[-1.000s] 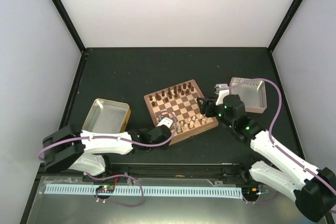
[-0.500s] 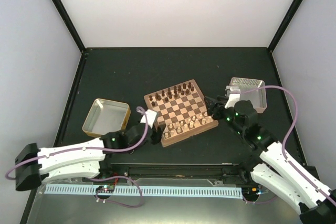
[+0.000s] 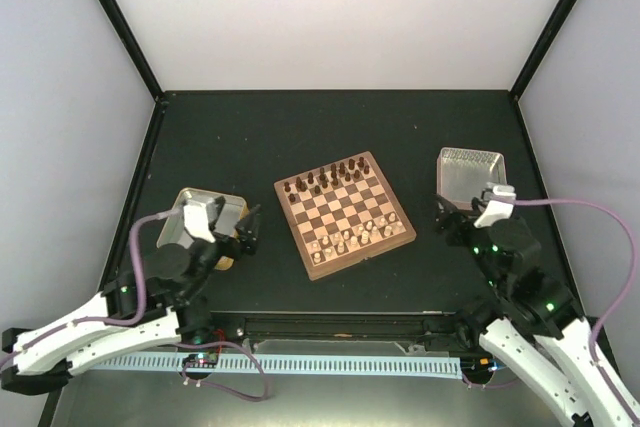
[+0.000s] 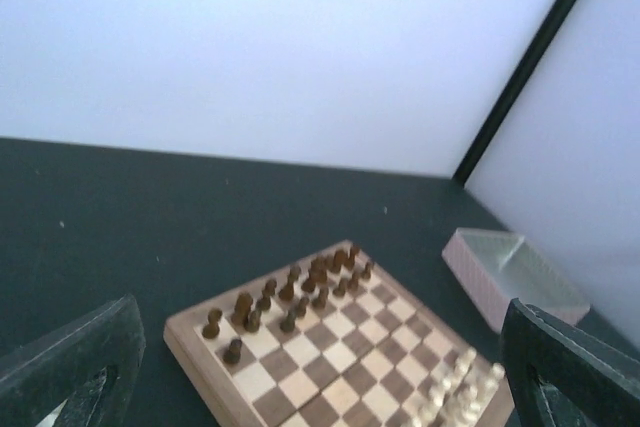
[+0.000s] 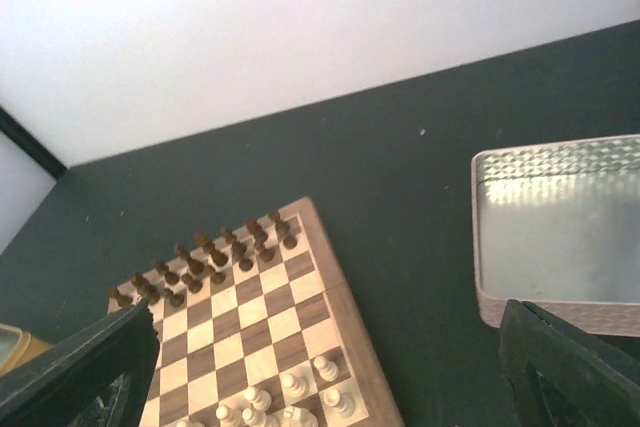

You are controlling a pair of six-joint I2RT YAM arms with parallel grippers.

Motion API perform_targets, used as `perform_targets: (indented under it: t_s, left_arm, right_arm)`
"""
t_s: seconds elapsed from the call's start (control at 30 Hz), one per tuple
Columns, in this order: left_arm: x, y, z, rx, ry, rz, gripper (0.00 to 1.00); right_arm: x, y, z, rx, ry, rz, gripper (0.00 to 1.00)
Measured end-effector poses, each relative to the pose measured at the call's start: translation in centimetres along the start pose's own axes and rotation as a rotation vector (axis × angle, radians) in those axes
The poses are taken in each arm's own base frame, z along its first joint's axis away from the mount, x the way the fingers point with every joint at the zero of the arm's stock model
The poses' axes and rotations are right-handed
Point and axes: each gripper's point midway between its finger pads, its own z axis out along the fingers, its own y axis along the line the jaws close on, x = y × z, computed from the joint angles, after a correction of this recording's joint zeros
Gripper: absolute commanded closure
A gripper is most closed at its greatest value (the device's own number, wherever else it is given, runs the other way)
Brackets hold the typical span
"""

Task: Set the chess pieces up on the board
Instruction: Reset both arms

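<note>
The board (image 3: pixel 345 209) lies tilted in the middle of the dark table. The cream chess pieces (image 3: pixel 356 237) stand in rows along its near edge, with dark brown chessmen (image 3: pixel 325 179) along the far edge. My left gripper (image 3: pixel 248 231) hovers open to the left of the board, beside the left tray. My right gripper (image 3: pixel 446 222) hovers open to the right of it. Both hold nothing. The left wrist view shows the board (image 4: pixel 330 347) and cream pieces (image 4: pixel 462 392) between spread fingers (image 4: pixel 75 362). The right wrist view shows the board (image 5: pixel 250 322) and cream pieces (image 5: pixel 295 392) likewise.
A rectangular metal tray (image 3: pixel 215 196) sits left of the board, partly under my left wrist. A second metal tray (image 3: pixel 470 172) stands at the right, also visible as tray (image 5: pixel 560 237) and tray (image 4: pixel 510 277). White walls close off the back and sides.
Both arms pulled back from the board's near corners, the left toward the left tray and the right toward the right tray. The left gripper's jaws spread wide open.
</note>
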Motion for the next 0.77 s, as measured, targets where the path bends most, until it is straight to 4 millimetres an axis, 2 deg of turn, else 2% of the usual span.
perform_targets:
  t_s: [0.1, 0.27, 0.5, 0.77]
  left_arm:
    - [-3.1, 0.9, -1.8, -0.007, -0.064, -0.048, 0.01]
    - [-5.9, 2.2, -3.8, -0.034, -0.1, -0.072, 0.01]
    - [-6.0, 3.3, -4.4, -0.078, -0.08, -0.038, 0.01]
    - [-5.6, 3.8, -4.5, -0.092, -0.069, -0.02, 0.01]
  right_arm:
    - [-1.9, -0.8, -2.2, 0.022, -0.058, 0.022, 0.05]
    - [-3.9, -2.6, -5.1, 0.087, -0.128, 0.072, 0.04]
    - [-4.4, -4.7, -6.9, 0.156, -0.192, 0.119, 0.04]
    - [-4.6, -5.3, -7.3, 0.176, -0.22, 0.13, 0.04]
